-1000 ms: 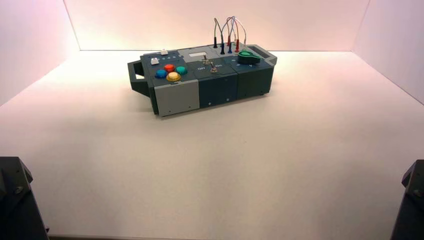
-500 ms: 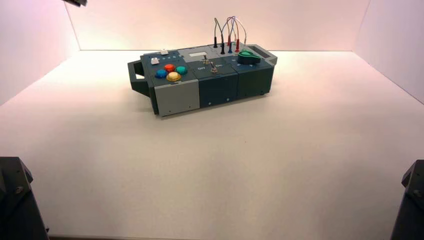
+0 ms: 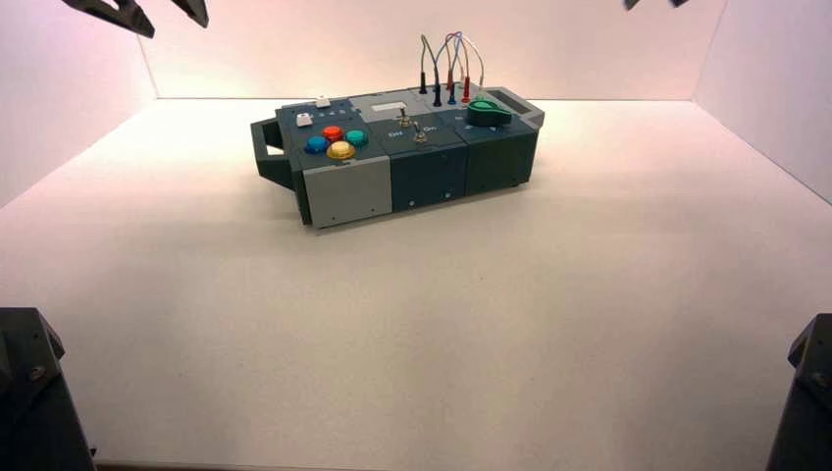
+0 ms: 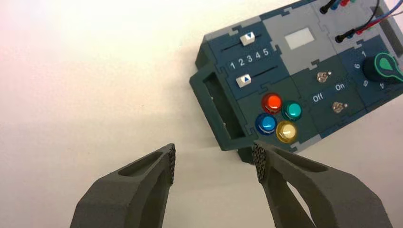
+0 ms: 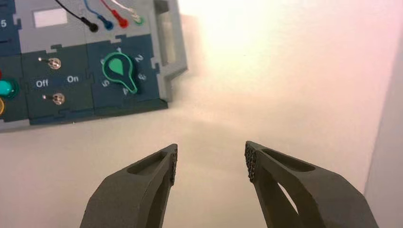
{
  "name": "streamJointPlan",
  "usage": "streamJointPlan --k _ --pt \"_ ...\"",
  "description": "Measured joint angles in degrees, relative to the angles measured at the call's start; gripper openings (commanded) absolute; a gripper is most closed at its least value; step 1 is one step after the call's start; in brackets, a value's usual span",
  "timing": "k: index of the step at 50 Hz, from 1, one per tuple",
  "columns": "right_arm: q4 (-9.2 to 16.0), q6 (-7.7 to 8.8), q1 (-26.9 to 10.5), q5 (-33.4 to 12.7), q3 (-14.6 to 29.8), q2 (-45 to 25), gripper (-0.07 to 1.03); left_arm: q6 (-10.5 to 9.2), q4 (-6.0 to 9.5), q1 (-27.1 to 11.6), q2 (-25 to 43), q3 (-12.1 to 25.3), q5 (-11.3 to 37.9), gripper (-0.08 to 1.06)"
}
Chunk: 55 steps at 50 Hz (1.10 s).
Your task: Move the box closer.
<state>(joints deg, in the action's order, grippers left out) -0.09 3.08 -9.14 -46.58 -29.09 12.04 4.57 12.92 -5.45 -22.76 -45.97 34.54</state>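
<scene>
The boxy teal-grey box (image 3: 397, 162) sits near the table's (image 3: 412, 324) far edge; both the left gripper (image 4: 214, 161) and the right gripper (image 5: 211, 161) hang spread, showing gritty pads and cut off in the high view.

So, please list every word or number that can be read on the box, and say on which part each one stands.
"1 2 3 4 5": between the two white sliders on the box.
"Off" and "On": between the two toggle switches.
"1", "2", "4", "5", "6": around the green knob; one further numeral there is too blurred to read.
The white window shows no lettering.
Both grippers, left gripper and right gripper, bear no text.
</scene>
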Motion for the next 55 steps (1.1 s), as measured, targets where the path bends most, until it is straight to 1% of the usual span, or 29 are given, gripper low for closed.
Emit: streamJointPlan --k 1,3,5,6,7,10,11,15,16,17,19,20,24,25,26,27,28,33,34,39,40,44,49,55 --pt "0.1 0.35 -0.3 -0.2 1.1 -1.7 0.74 -0.62 0.0 -0.4 0.8 0.0 -0.1 0.84" --pt "0.1 0.79 -0.4 -0.6 2.8 -4.5 0.74 -1.14 0.0 -1.1 1.8 0.0 -0.1 0.84" --pt "0.2 1.32 -0.4 -1.0 4.4 -6.8 0.74 -1.41 0.0 -1.7 2.9 0.0 0.0 0.84" --pt "0.2 1.32 -0.4 -1.0 4.4 -6.8 0.74 -1.58 0.0 -1.9 3.3 0.0 0.1 0.84" --pt "0.2 2.02 -0.5 -1.5 5.9 -8.6 0.74 -1.76 0.0 -2.2 3.9 0.0 0.2 0.84" --pt "0.2 2.37 -0.6 -1.8 6.6 -9.5 0.74 -1.93 0.0 -2.4 4.3 0.0 0.4 0.84" --pt "0.2 3.08 -0.8 -2.1 8.1 -11.4 0.74 -2.46 0.09 -2.7 5.4 0.0 1.0 0.84" --pt "0.2 3.25 -0.9 -2.2 8.5 -12.0 0.74 -2.55 0.09 -2.8 5.6 0.0 1.1 0.84" --pt "0.2 3.52 -1.1 -2.4 9.0 -12.5 0.74 -2.72 0.0 -2.9 6.1 -0.1 1.2 0.84" --pt "0.3 4.39 -1.5 -2.5 10.9 -14.7 0.74 -3.43 0.09 -2.8 7.8 0.0 1.9 0.84" --pt "0.3 4.66 -1.6 -2.7 11.3 -15.1 0.74 -3.6 0.09 -2.8 8.3 0.0 2.1 0.84" --pt "0.2 5.36 -1.7 -3.0 12.3 -16.1 0.74 -3.78 0.09 -2.8 9.3 0.2 2.1 0.84" --pt "0.3 7.47 -1.8 -3.3 15.0 -18.5 0.74 -3.96 0.09 -2.9 11.2 0.8 1.7 0.84" --pt "0.3 7.82 -1.8 -3.3 15.6 -19.2 0.74 -3.96 0.09 -2.9 12.4 1.1 1.2 0.84" --pt "0.3 7.82 -1.8 -3.3 15.6 -19.2 0.74 -3.96 0.09 -2.9 12.4 1.1 1.2 0.84" --pt "0.3 8.17 -1.8 -3.3 16.0 -19.8 0.74 -3.87 0.09 -2.9 12.6 1.1 1.1 0.84" --pt "0.3 8.88 -1.8 -3.4 17.1 -21.8 0.74 -3.87 0.09 -3.1 14.4 1.6 0.5 0.84" --pt "0.4 9.4 -1.8 -3.7 18.7 -24.2 0.74 -3.96 0.09 -3.1 17.4 2.5 -0.4 0.84" --pt "0.4 9.49 -1.8 -3.7 19.6 -25.0 0.74 -3.96 0.09 -3.1 18.9 3.3 -0.7 0.84" --pt "0.4 10.02 -1.8 -3.7 21.3 -26.8 0.74 -4.39 0.09 -3.2 22.9 4.8 -1.3 0.84" --pt "0.4 10.46 -1.8 -3.7 22.0 -27.7 0.74 -4.48 0.09 -3.2 23.6 5.3 -1.4 0.84" --pt "0.3 11.34 -1.9 -3.7 23.4 -29.3 0.74 -5.01 0.09 -3.4 25.9 6.6 -1.9 0.84" --pt "0.4 11.51 -1.8 -3.7 24.8 -30.8 0.74 -5.63 0.09 -4.2 28.1 7.8 -3.3 0.84" --pt "0.4 11.6 -1.9 -3.7 26.0 -32.1 0.74 -6.68 0.0 -4.8 29.9 8.4 -5.4 0.84"
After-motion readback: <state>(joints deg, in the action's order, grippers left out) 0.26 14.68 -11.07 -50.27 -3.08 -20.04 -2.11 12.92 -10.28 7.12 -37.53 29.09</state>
